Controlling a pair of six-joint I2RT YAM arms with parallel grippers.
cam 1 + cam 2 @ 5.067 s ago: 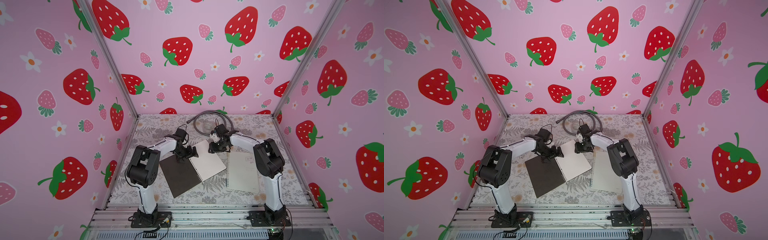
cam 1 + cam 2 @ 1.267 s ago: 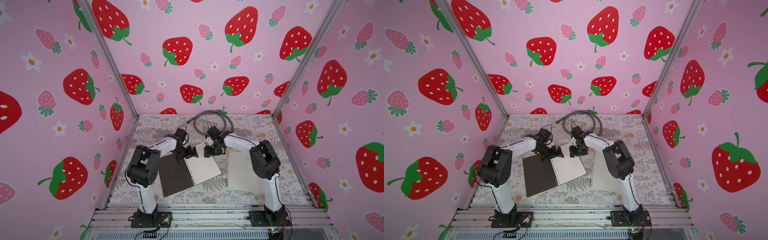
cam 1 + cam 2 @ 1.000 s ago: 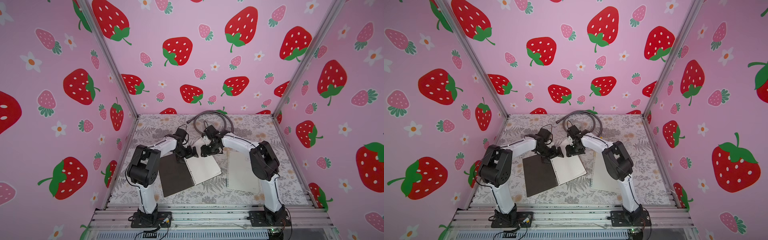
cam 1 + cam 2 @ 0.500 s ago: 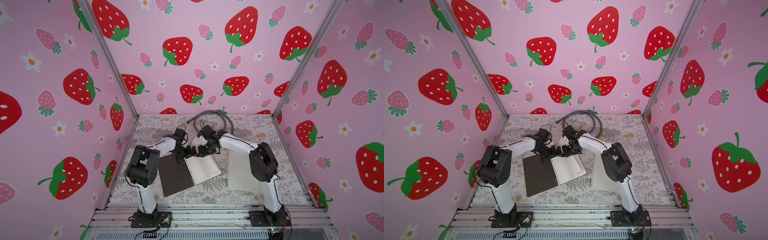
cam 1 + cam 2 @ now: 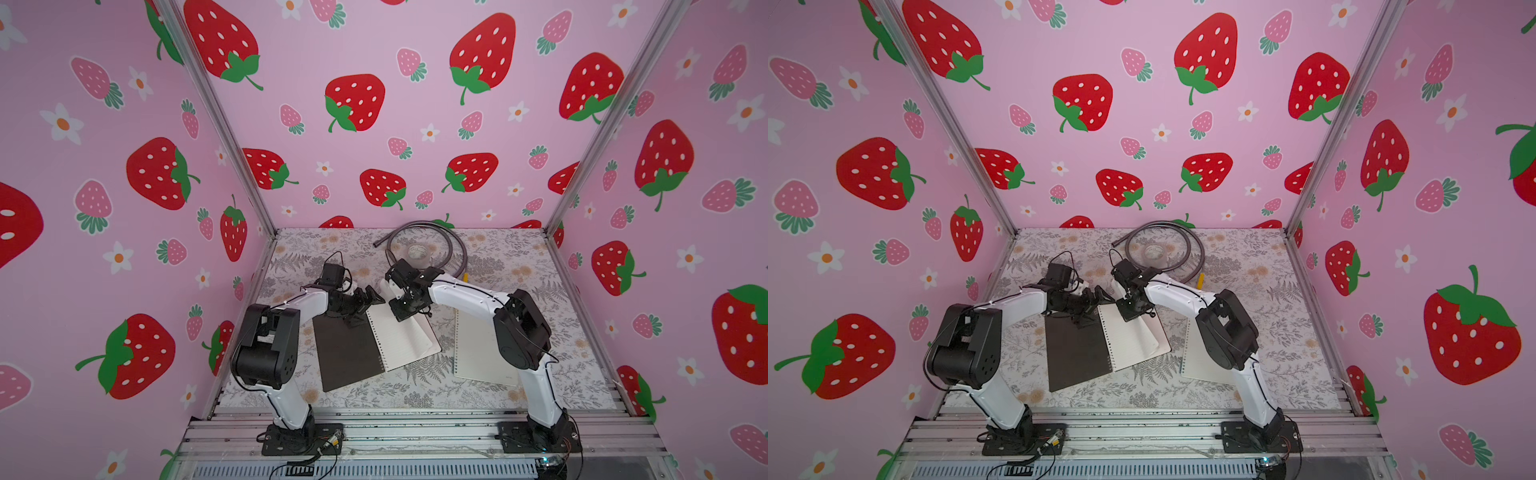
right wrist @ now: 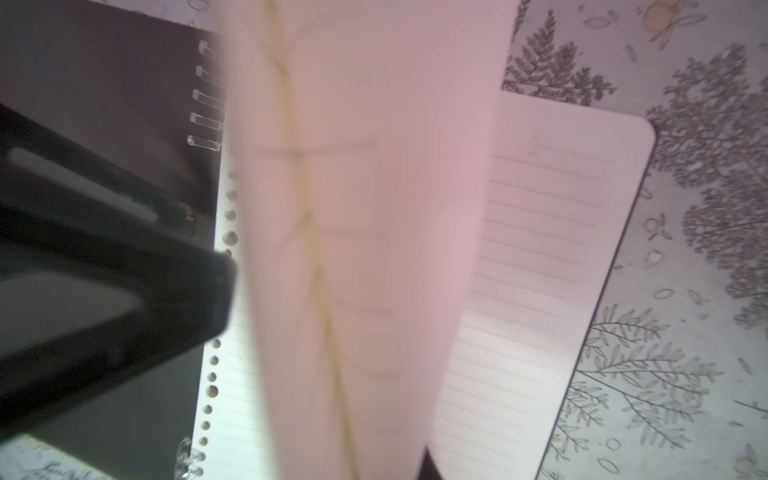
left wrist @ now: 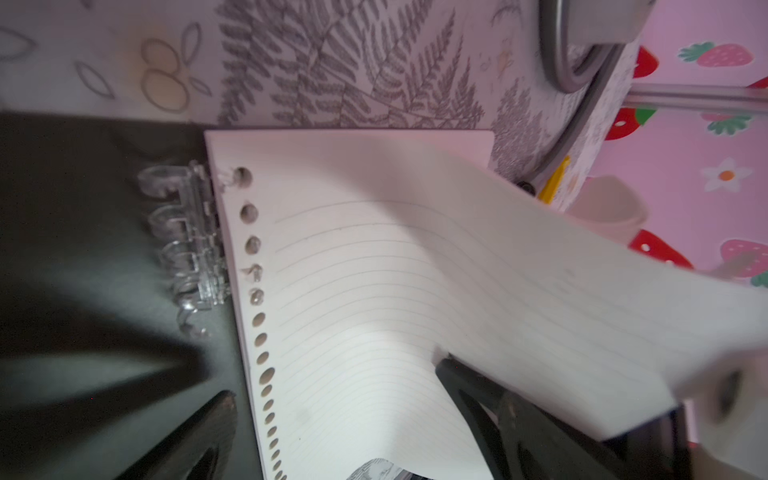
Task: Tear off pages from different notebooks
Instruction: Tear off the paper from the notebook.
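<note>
In both top views a dark-covered notebook [image 5: 345,353] lies open mid-table between two arms. The left gripper [image 5: 363,309] is spread wide across its binding. The right gripper [image 5: 401,309] is pressed together, pinching the top page [image 5: 415,332] near its far end. A whitish notebook [image 5: 478,353] lies closed just beside it, partly hidden under the right arm.

From the left wrist, the page bows up off the sheets beneath. Its punched edge sits beside the clear binder rings [image 7: 187,249], where a couple of holes look ragged. A pull across those holes could rip the sheet along that edge. If the left arm presses lightly, the whole notebook may slide.

From the right wrist, the page is a pink blur hiding the fingertips. I cannot tell whether one sheet or several are caught.
</note>
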